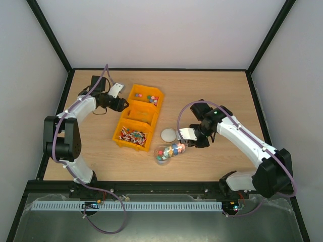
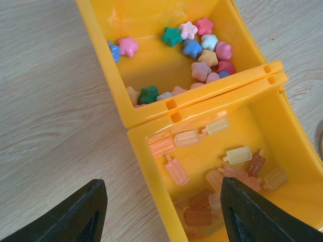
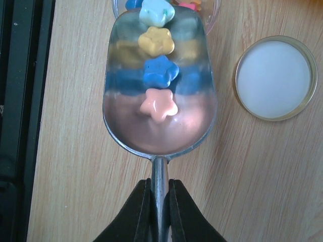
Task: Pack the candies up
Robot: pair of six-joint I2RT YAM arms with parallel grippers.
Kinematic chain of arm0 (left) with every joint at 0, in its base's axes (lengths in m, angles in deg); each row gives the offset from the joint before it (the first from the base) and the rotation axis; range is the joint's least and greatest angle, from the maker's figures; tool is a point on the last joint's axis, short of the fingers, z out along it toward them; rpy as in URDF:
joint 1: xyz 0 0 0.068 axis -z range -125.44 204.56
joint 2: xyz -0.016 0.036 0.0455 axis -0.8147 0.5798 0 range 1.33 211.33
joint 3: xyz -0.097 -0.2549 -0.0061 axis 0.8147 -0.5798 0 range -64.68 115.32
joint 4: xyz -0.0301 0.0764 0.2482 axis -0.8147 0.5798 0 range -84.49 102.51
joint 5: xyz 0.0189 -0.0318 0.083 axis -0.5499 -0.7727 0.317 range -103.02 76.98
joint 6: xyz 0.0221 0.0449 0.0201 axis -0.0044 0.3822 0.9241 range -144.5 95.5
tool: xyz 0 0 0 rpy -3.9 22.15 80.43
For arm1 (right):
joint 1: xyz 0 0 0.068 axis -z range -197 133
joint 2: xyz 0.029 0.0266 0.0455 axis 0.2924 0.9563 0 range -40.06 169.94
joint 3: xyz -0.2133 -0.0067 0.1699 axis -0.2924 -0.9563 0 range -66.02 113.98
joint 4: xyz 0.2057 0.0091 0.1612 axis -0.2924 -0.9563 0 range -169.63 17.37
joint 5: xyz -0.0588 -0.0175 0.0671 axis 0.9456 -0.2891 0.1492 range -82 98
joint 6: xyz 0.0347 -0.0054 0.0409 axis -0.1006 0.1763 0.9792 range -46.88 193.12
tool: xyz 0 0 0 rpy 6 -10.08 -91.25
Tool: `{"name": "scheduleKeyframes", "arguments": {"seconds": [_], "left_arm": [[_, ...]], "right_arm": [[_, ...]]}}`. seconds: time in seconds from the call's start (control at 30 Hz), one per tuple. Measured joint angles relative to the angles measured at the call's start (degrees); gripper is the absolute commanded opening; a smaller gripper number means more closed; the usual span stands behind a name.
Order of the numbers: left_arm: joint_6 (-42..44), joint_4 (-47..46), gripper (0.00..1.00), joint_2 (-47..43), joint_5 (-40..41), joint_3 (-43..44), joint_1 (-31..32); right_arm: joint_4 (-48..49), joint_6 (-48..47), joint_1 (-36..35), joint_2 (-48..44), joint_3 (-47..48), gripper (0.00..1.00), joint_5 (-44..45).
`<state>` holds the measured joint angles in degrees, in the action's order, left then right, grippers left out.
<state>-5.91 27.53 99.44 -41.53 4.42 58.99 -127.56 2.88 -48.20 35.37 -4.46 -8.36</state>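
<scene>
Pouring is the step in hand, as I judge it. The right gripper (image 3: 160, 190) is clamped tight on the thin handle of a metal scoop (image 3: 126, 126), and the scoop's far lip sits at the mouth of the clear jar (image 3: 216, 11). Four star-shaped candies (image 3: 159, 105) lie in a line along the bowl: pink nearest the fingers, then blue, yellow, and pale blue at the lip.

To do it well, raise the handle end slowly so the sweets slide forward one after another. Keep the lip inside the jar's rim and hold the bowl level from side to side, or a sweet could roll off onto the table (image 3: 75, 151).

The jar looks to stand upright beyond the scoop tip and already holds a mix of colours. Its lid (image 3: 275, 76) lies flat on the wood to the right of the bowl, apart from it.

The left gripper (image 2: 161, 201) hangs with its jaws wide apart above the yellow bins (image 2: 202, 96). The compartment ahead of its fingers holds more stars, and the one beneath them holds pale popsicle-shaped pieces (image 2: 176, 170).
</scene>
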Motion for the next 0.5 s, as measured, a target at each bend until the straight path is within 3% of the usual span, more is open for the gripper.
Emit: {"name": "scheduleKeyframes", "arguments": {"seconds": [0.5], "left_arm": [[-0.44, -1.25, 0.64, 0.0, -0.02, -1.25, 0.0]], "right_arm": [[-0.42, 1.27, -1.2, 1.03, 2.14, 0.01, 2.84]]}}
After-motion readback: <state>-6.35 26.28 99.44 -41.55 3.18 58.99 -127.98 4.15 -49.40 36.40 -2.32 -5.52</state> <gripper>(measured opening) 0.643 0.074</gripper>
